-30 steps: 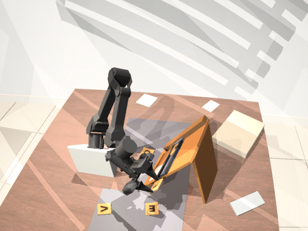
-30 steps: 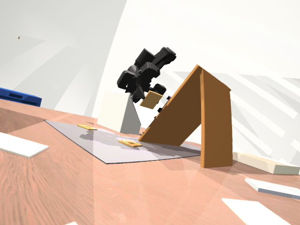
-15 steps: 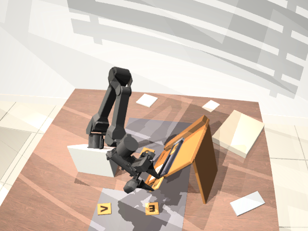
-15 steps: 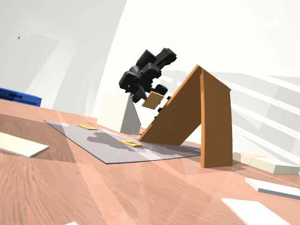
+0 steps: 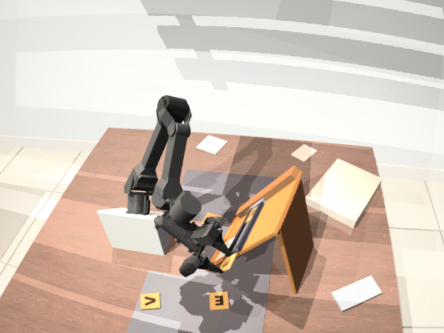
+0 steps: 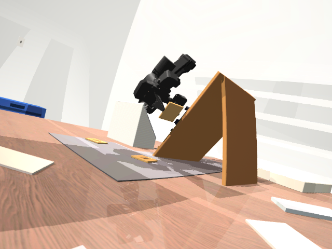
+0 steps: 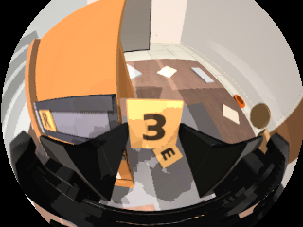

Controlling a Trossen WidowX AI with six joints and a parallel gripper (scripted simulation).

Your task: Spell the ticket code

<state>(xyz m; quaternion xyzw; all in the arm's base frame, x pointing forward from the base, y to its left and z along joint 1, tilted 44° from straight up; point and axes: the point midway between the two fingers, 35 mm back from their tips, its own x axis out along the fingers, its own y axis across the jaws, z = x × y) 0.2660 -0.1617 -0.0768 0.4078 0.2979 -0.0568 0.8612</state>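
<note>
My gripper [image 5: 225,263] [image 6: 173,107] [image 7: 154,127] is shut on a yellow tile [image 6: 170,112] [image 7: 137,111] marked "3" in the wrist view. It holds the tile in the air, just off the near, open end of the dark rail [image 5: 243,231] [image 7: 76,103] on the sloped orange board [image 5: 272,218] [image 6: 201,120] [image 7: 80,52]. An R tile [image 5: 250,215] [image 7: 45,121] sits in the rail's far end. A V tile [image 5: 150,301] [image 6: 96,140] and an E tile [image 5: 218,301] [image 6: 144,158] [image 7: 168,155] lie flat. Another tile [image 5: 212,216] is partly behind the gripper. The ticket's print is unreadable.
A grey mat [image 5: 164,322] [image 6: 88,161] lies under the loose tiles. A white block [image 5: 134,232] [image 6: 125,123] stands by the arm's base. A cream slab [image 5: 344,193] lies behind the board, and a white plate [image 5: 356,293] lies to its right.
</note>
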